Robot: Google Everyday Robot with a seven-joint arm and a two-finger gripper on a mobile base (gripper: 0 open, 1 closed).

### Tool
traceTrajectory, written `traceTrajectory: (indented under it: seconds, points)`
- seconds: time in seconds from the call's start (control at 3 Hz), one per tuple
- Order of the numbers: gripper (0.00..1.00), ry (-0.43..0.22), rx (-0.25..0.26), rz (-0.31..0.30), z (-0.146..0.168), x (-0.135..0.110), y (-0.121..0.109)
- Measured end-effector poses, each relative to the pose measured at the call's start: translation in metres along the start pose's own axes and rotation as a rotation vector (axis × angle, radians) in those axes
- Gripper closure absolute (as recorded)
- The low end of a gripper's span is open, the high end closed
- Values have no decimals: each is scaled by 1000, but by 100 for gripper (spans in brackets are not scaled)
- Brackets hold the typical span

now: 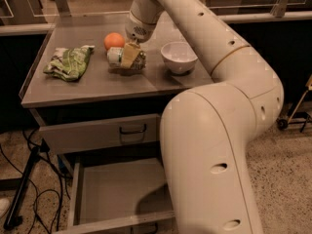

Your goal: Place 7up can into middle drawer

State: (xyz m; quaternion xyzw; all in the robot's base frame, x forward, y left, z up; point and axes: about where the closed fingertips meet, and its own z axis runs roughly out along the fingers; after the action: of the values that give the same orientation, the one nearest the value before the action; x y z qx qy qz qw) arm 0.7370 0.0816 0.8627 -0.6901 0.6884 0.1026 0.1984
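Note:
The 7up can point(114, 56) is held on its side just above the grey countertop point(97, 84), just in front of an orange fruit. My gripper point(131, 57) is closed on the can's right end, its tan part overlapping the can. The arm comes in from the upper right and its big white body fills the right side of the view. The middle drawer point(112, 189) stands pulled open below the counter, with its grey floor bare. The arm hides its right part.
An orange point(114, 40) sits behind the can. A white bowl point(179, 56) is to its right and a green-and-white snack bag point(68, 61) to its left. A closed drawer front with a black loop handle point(132, 129) is above the open drawer. Cables and a stand leg point(22, 189) are on the floor at left.

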Motion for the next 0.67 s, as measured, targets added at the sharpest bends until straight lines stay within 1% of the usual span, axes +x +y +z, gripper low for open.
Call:
traceTrajectory:
  seconds: [0.33, 0.67]
  points:
    - [100, -41, 7, -24, -19, -11, 13]
    - [100, -103, -17, -84, -60, -28, 75]
